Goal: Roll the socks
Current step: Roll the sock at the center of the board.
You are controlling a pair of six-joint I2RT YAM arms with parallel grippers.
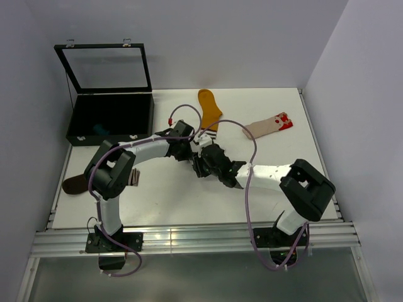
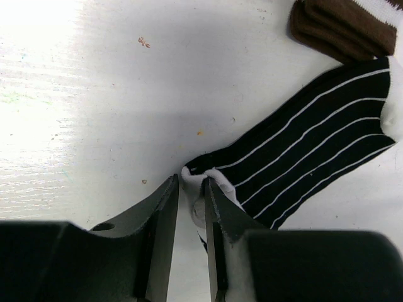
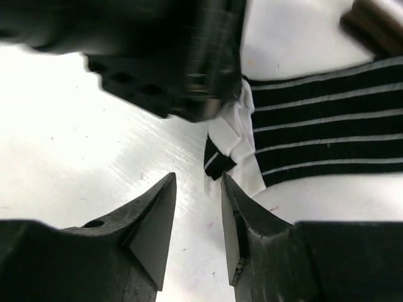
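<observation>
- The striped sock (image 2: 308,151), black with thin white lines, lay flat on the white table (image 1: 157,195) about mid-table. From overhead you couldn't really see it, because both wrists were parked right over it.
- The left gripper (image 2: 191,179) was at the sock's white end. Its jaws were nearly together, and the white edge was bunched up right at the tips and looked pinched between them. In the right wrist view, that same white bit was puckered up off the table toward the left tool.
- The right gripper (image 3: 198,177) had its jaws a little apart with nothing between them, just bare table. Its tips sat just short of the sock's white end and weren't touching it.
- So both tools were crowded onto the same end of the sock, facing each other and very close together.
- A brown-and-white cuff (image 2: 340,25) sat folded just beside the far end of the striped sock. Couldn't tell for sure which sock it belonged to.
- The mustard sock (image 1: 209,106) lay toward the back of the table, just beyond the grippers.
- The beige sock (image 1: 267,126), with a red-and-white end, lay off to its right, well apart from the tools.
- The brown sock (image 1: 74,184) was at the left edge, partly tucked under the left arm.
- A black case (image 1: 141,119) stood open at the back-left corner with something teal inside, too small to make out.
</observation>
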